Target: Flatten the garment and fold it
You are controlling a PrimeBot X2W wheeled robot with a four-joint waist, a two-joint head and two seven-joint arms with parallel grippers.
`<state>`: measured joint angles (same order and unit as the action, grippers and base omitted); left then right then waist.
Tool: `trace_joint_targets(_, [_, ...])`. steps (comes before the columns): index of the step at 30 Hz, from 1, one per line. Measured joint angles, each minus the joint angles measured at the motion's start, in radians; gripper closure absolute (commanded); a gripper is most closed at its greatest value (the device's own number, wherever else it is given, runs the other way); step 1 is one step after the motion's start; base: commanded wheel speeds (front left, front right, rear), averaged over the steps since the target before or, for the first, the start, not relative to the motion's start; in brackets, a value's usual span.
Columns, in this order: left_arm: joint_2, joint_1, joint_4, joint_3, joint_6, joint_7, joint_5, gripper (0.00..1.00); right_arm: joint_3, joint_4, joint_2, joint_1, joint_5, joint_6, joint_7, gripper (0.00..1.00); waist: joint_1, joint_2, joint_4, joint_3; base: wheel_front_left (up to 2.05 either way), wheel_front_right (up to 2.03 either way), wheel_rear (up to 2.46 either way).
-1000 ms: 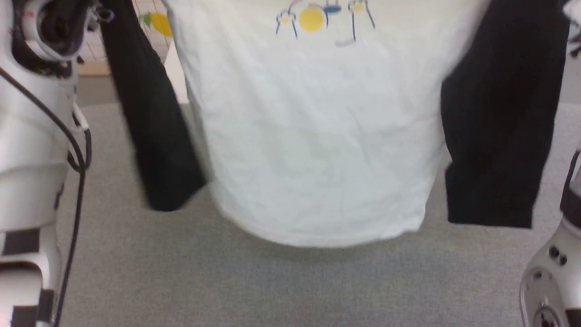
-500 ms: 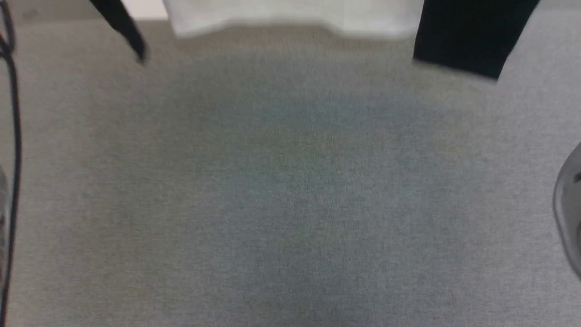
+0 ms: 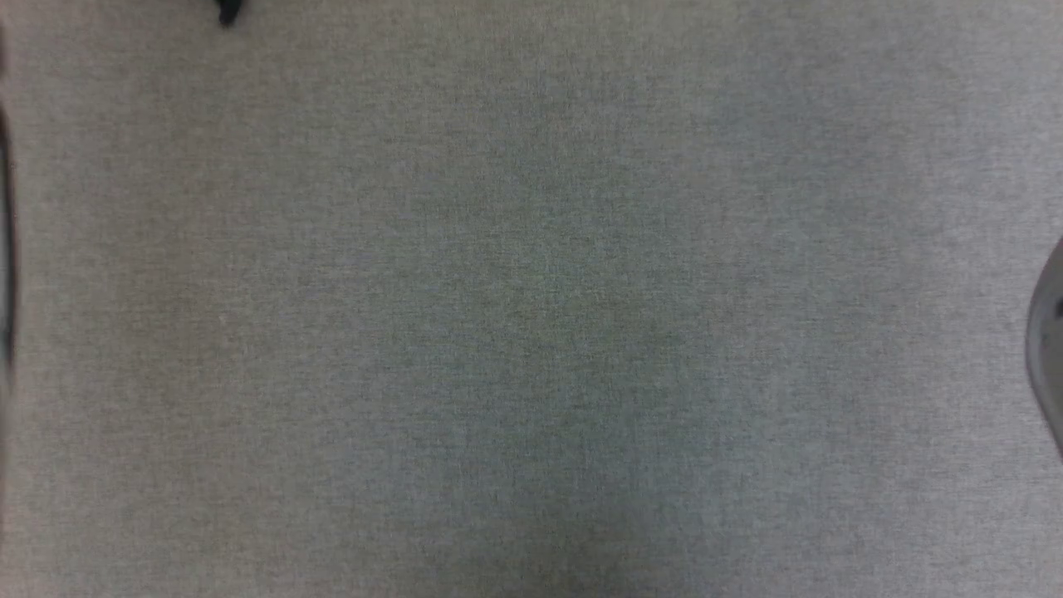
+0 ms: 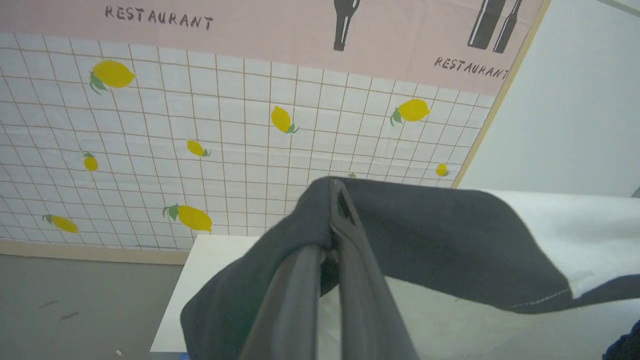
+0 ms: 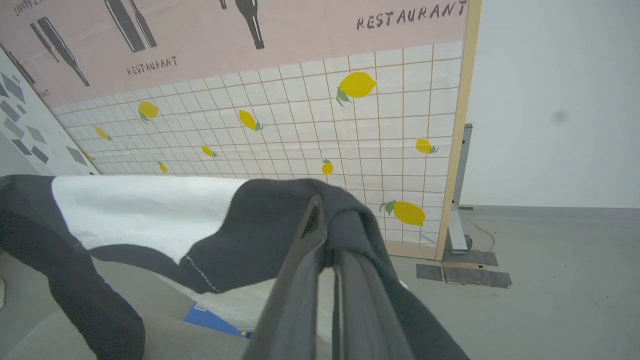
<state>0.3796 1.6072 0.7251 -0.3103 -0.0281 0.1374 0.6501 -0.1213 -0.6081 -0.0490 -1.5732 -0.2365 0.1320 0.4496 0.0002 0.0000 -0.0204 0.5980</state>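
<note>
T-shirt (image 4: 450, 235), white-bodied with black sleeves, hangs stretched between the left end effector (image 4: 334, 200) and the right end effector (image 5: 327, 225) (each pinched tight on black sleeve fabric bunched over its fingertips), its white panel spanning the gap between them.

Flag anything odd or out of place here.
Nothing spilled or damaged. The garment hangs stretched between the left claw and right claw, black fabric bunched over their tips, not yet flat.
</note>
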Motion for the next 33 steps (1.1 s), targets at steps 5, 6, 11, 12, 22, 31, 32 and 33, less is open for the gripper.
trace_joint_targets(5, [-0.039, -0.186, 0.065, -0.012, -0.056, -0.038, 0.049, 1.0, 0.065, 0.022, -0.003, 0.22, -0.075, 0.0, -0.057, 1.0, 0.0, 0.0, 0.01, -0.029, 0.0, 0.0, 0.0])
trace_joint_targets(6, [-0.048, -0.218, 0.068, -0.013, -0.061, -0.05, 0.066, 1.0, 0.083, 0.036, -0.01, 0.264, -0.092, 0.0, -0.06, 1.0, -0.0001, 0.0, 0.012, -0.041, 0.0, 0.0, 0.0])
trace_joint_targets(11, [-0.071, -0.408, 0.048, -0.014, -0.078, -0.111, 0.103, 1.0, 0.097, 0.137, -0.04, 0.506, -0.2, 0.0, -0.091, 1.0, -0.0002, 0.0, 0.02, -0.121, 0.0, 0.0, 0.0])
trace_joint_targets(12, [-0.074, -0.458, 0.036, -0.012, -0.08, -0.125, 0.119, 1.0, 0.1, 0.161, -0.049, 0.562, -0.212, 0.0, -0.095, 1.0, -0.0002, 0.0, 0.023, -0.142, 0.0, 0.0, 0.0])
trace_joint_targets(22, [-0.123, -1.022, -0.207, 0.008, -0.021, -0.156, 0.229, 1.0, 0.052, 0.403, -0.05, 1.102, -0.285, 0.0, -0.118, 1.0, -0.0004, 0.0, 0.062, -0.367, 0.0, 0.0, 0.0])
trace_joint_targets(31, [-0.146, -1.449, -0.449, 0.011, 0.119, -0.071, 0.323, 1.0, -0.022, 0.53, -0.012, 1.457, -0.274, 0.0, -0.087, 1.0, -0.0004, 0.0, 0.085, -0.529, 0.0, 0.0, 0.0])
trace_joint_targets(32, [-0.14, -1.485, -0.469, 0.008, 0.136, -0.057, 0.325, 1.0, -0.029, 0.54, -0.009, 1.488, -0.274, 0.0, -0.075, 1.0, -0.0004, 0.0, 0.086, -0.544, 0.0, 0.0, 0.0])
trace_joint_targets(33, [-0.129, -1.517, -0.488, 0.005, 0.153, -0.041, 0.325, 1.0, -0.036, 0.551, -0.006, 1.52, -0.273, 0.0, -0.063, 1.0, -0.0004, 0.0, 0.086, -0.557, 0.0, 0.0, 0.0])
